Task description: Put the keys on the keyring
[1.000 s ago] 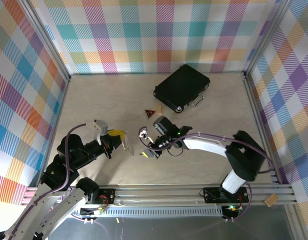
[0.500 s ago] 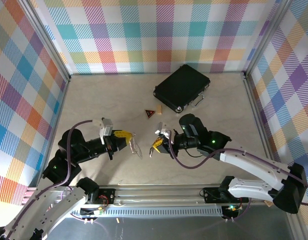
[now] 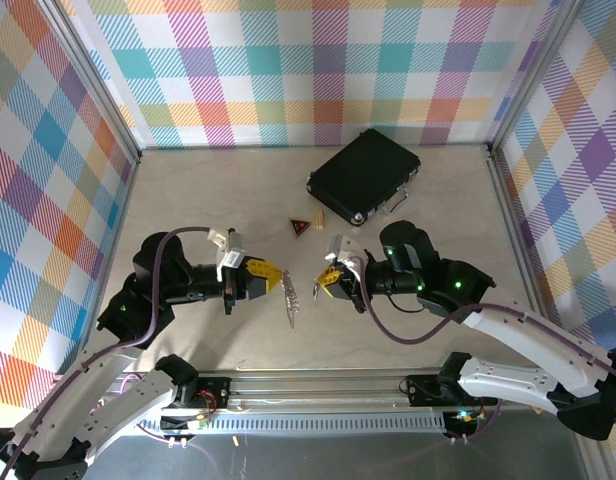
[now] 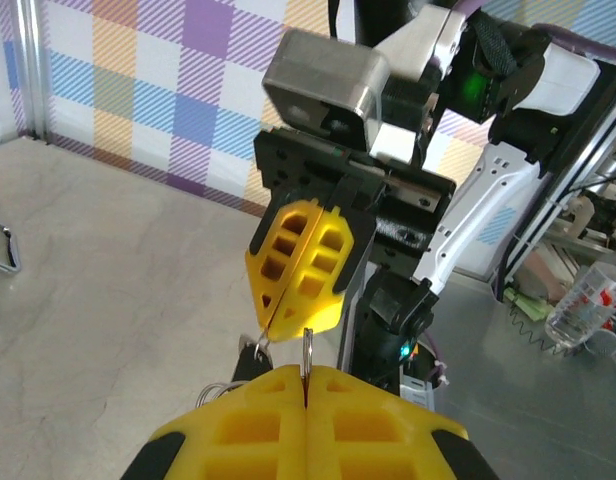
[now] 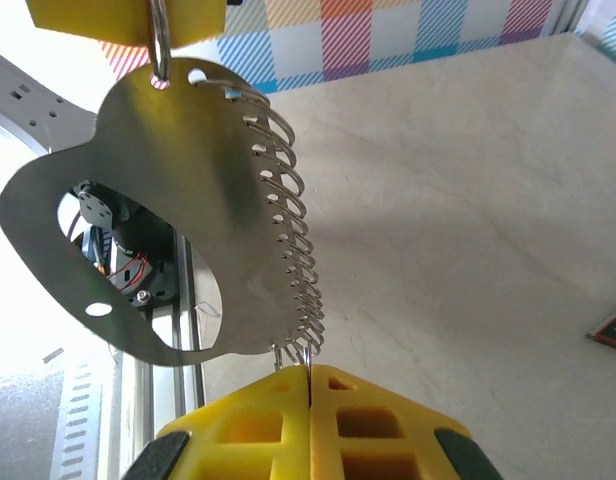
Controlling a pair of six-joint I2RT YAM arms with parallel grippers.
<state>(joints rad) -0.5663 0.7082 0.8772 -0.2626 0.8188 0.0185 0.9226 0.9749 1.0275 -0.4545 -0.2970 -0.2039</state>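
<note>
The keyring [image 5: 178, 210] is a flat silvery oval plate with a big cut-out and a row of fine wire hooks down one edge. It hangs between the two arms [image 3: 291, 297]. My left gripper [image 3: 276, 277] is shut on the thin ring at its top [image 4: 306, 350]. My right gripper [image 3: 325, 283] faces it from the right, shut on a small wire ring [image 5: 309, 362] a short way from the plate. Under the right gripper's tip [image 4: 271, 330] hang the keys [image 4: 250, 362], of which a black head shows.
A black case [image 3: 364, 177] lies at the back right. A red-and-black triangular tag [image 3: 300, 226] and a small wooden block [image 3: 317, 218] lie in front of it. Plaid walls close in the table's left, back and right sides.
Both grippers have moved right over the last second. The left one carried the keyring towards the middle. The right arm rose and swung over, its gripper now facing the left one.
</note>
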